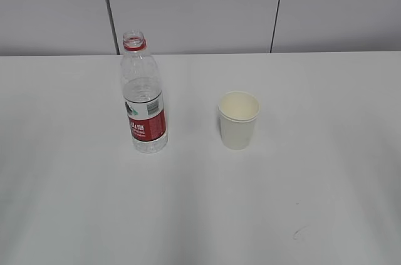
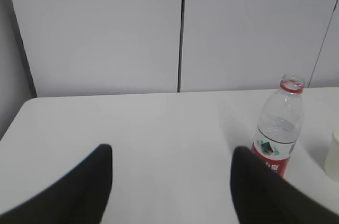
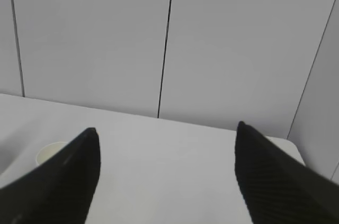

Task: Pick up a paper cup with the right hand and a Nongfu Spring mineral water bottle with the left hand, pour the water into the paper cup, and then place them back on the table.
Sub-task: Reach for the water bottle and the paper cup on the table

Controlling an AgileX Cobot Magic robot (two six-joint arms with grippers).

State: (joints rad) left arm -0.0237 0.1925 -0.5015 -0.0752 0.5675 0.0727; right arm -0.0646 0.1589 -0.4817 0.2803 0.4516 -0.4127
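The clear Nongfu Spring bottle [image 1: 144,99], uncapped, with a red neck ring and red-and-white label, stands upright on the white table [image 1: 200,215], left of centre. The cream paper cup [image 1: 239,119] stands upright to its right, apart from it. No arm shows in the exterior view. In the left wrist view my left gripper [image 2: 172,152] is open and empty, with the bottle [image 2: 279,123] beyond its right finger and the cup's edge [image 2: 333,155] at the far right. In the right wrist view my right gripper [image 3: 167,131] is open and empty; the cup [image 3: 50,152] peeks out behind its left finger.
A grey panelled wall [image 1: 200,2] runs along the table's far edge. The table's left edge [image 2: 16,123] shows in the left wrist view, its far right corner [image 3: 288,144] in the right wrist view. A faint dark scuff [image 1: 299,232] marks the front right.
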